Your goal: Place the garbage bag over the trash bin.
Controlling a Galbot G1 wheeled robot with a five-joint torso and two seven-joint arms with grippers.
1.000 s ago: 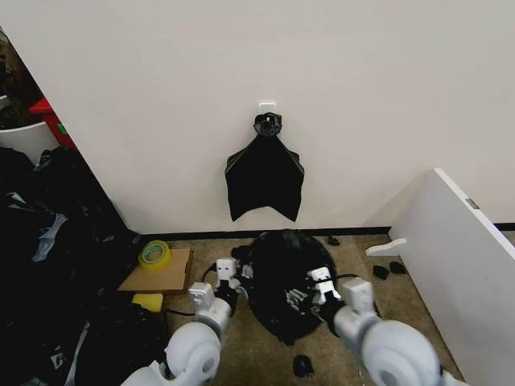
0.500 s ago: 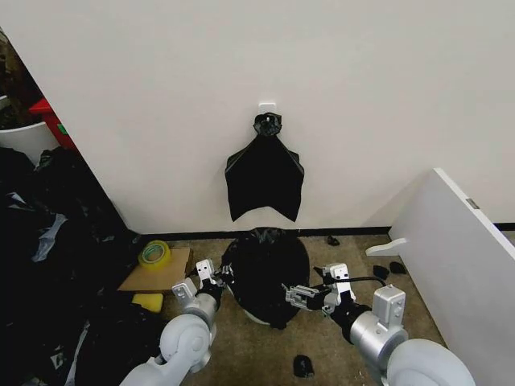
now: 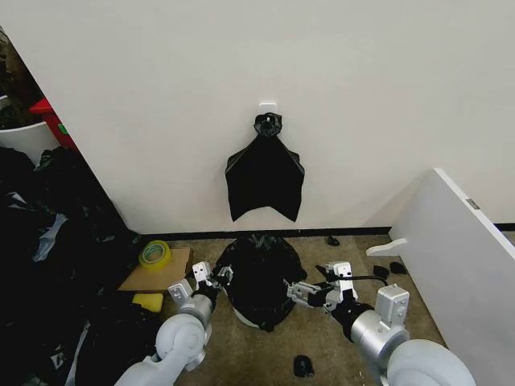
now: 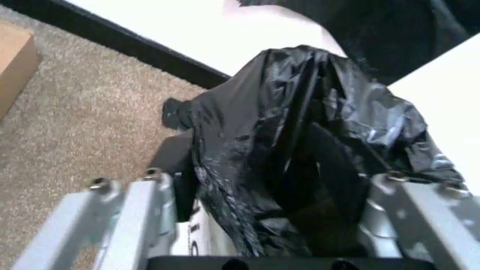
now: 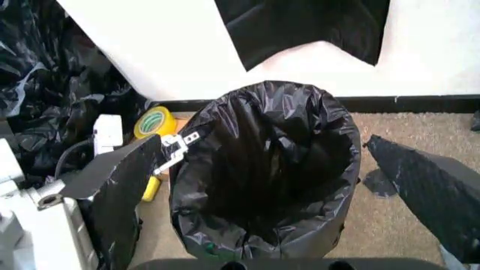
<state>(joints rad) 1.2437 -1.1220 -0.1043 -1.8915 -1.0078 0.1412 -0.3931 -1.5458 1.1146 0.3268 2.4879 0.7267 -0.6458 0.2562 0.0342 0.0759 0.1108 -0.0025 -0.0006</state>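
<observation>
Garbage bag [image 3: 259, 277] draped over trash bin [image 3: 245, 316] on floor below wall bundle [image 3: 264, 178], mouth stretched round rim for lining. Left gripper [image 3: 211, 277] at bin's left, fingers opening at bag film. Right gripper [image 3: 304, 293] at bin's right, fingers spread, clear of the bag.

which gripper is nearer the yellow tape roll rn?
Left. The left gripper is at the garbage bag side facing the yellow tape roll; the right gripper is at the bag's far side.
</observation>
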